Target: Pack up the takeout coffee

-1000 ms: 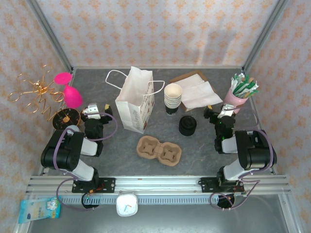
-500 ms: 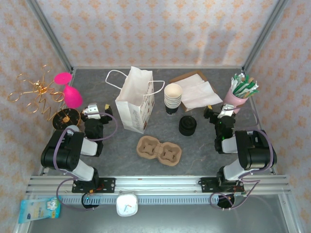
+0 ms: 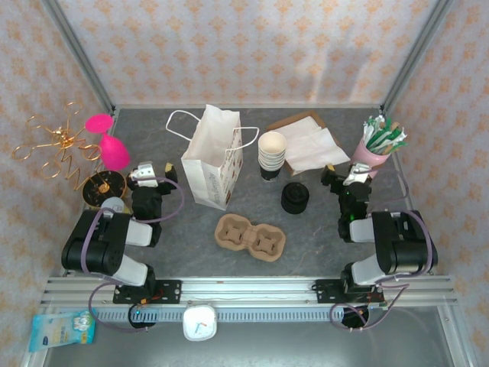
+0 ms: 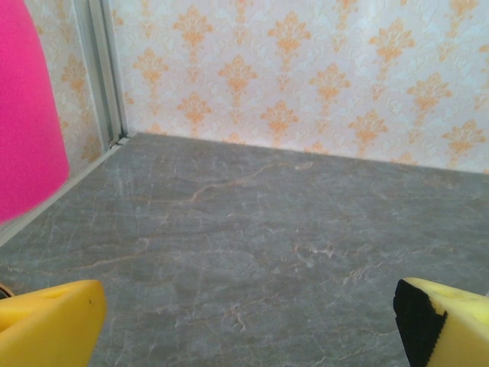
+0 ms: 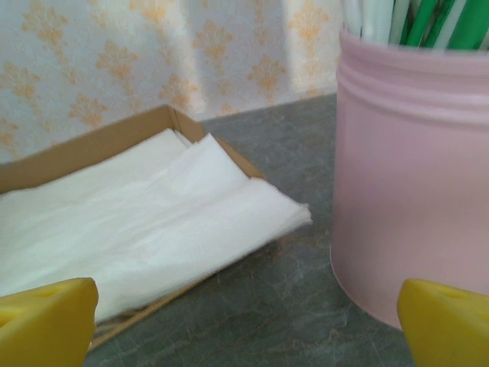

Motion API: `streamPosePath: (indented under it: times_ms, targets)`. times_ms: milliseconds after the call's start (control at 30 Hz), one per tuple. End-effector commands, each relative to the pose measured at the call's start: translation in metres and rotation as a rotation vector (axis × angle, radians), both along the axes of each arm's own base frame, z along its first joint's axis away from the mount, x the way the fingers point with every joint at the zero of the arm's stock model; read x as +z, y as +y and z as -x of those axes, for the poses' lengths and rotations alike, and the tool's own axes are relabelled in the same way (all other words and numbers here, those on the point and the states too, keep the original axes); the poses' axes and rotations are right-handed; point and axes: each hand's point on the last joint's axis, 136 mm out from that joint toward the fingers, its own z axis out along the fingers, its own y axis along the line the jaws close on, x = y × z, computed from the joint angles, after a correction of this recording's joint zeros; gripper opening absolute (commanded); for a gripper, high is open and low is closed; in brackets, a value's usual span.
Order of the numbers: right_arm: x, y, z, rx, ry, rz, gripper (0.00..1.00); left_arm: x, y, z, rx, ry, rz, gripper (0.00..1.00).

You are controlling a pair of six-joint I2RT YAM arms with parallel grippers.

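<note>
Seen from above, a stack of black lids stands upright on the table [image 3: 183, 229], between the stack of cups [image 3: 272, 151] and the cardboard carrier [image 3: 250, 235], to the right of the standing paper bag [image 3: 214, 157]. The left gripper [image 3: 150, 173] and right gripper [image 3: 345, 179] are both well apart from it.

In the left wrist view, the yellow fingers [image 4: 53, 321] are spread wide over bare table, holding nothing.

In the right wrist view, the fingers [image 5: 46, 317] are equally wide and empty, facing the napkins [image 5: 145, 222] and a pink tub [image 5: 412, 176].

Packing looks not yet begun. The right arm seems nearer, so it would likely swing left and close around a cup from the stack of empty cups, keeping it upright.
</note>
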Motion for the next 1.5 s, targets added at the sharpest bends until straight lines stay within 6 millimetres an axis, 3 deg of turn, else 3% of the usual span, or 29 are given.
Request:
streamPosePath:
  times_ms: [0, 100, 267, 367, 467, 667, 833, 1133, 1300, 1467]
  targets:
    - [0.021, -0.006, 0.002, -0.043, -0.033, -0.026, 1.0, 0.019, -0.002, 0.002, -0.025, -0.027, -0.008, 1.0]
    - [0.036, -0.009, 0.003, -0.065, -0.038, -0.065, 1.0, 0.031, -0.006, 0.005, -0.046, -0.032, 0.012, 1.0]
    - [0.073, -0.004, 0.006, -0.053, -0.075, -0.191, 1.0, 0.069, -0.013, 0.011, -0.081, -0.105, 0.166, 1.0]
    - [0.073, -0.01, 0.01, -0.135, 0.003, -0.387, 1.0, 0.085, -0.006, 0.018, -0.033, -0.149, 0.377, 1.0]
    - [0.07, -0.008, 0.015, -0.156, 0.076, -0.448, 1.0, 0.091, -0.007, 0.031, -0.039, -0.197, 0.495, 1.0]
    - [0.087, 0.017, 0.016, -0.025, 0.17, -0.455, 1.0, 0.097, -0.037, 0.035, -0.18, -0.074, 0.577, 0.99]
    - [0.101, 0.029, 0.013, 0.002, 0.277, -0.439, 0.97, 0.116, -0.056, 0.054, -0.243, -0.035, 0.574, 0.99]
    - [0.132, 0.092, 0.01, 0.12, 0.455, -0.35, 0.91, 0.149, -0.103, 0.092, -0.393, 0.086, 0.553, 0.99]
    - [0.141, 0.139, 0.006, 0.184, 0.518, -0.286, 0.86, 0.168, -0.14, 0.108, -0.535, 0.145, 0.554, 0.99]
    - [0.144, 0.17, 0.0, 0.193, 0.56, -0.212, 0.8, 0.174, -0.182, 0.125, -0.666, 0.19, 0.547, 0.98]
